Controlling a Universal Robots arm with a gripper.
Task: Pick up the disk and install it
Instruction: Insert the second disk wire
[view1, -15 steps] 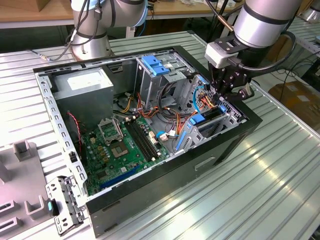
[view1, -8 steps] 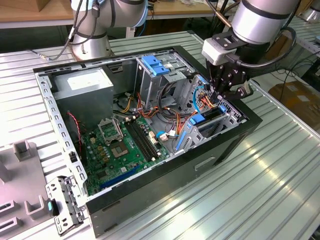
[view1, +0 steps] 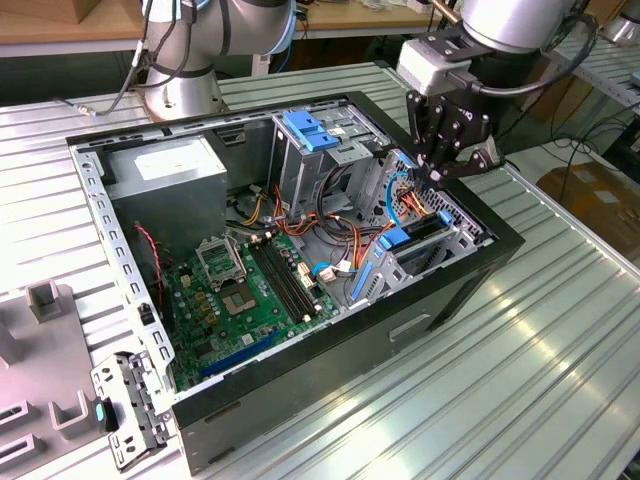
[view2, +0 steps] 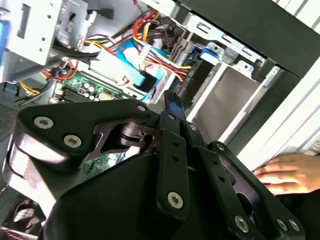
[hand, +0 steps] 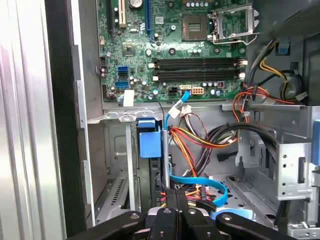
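Hovering: gripper (view1: 441, 172) narrow, fingers together, holding nothing | disk (view1: 420, 236) slotted edge-up in bay of case (view1: 300, 365), 3 o'clock from motherboard (view1: 250, 295), just below gripper | look: dark-grey slab, light-blue rail at 9 o'clock end.

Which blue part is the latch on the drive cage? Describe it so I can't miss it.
Inside the open computer case, find the tall metal cage near the middle. The latch is the flat blue plastic piece on its top, higher than every other blue part.
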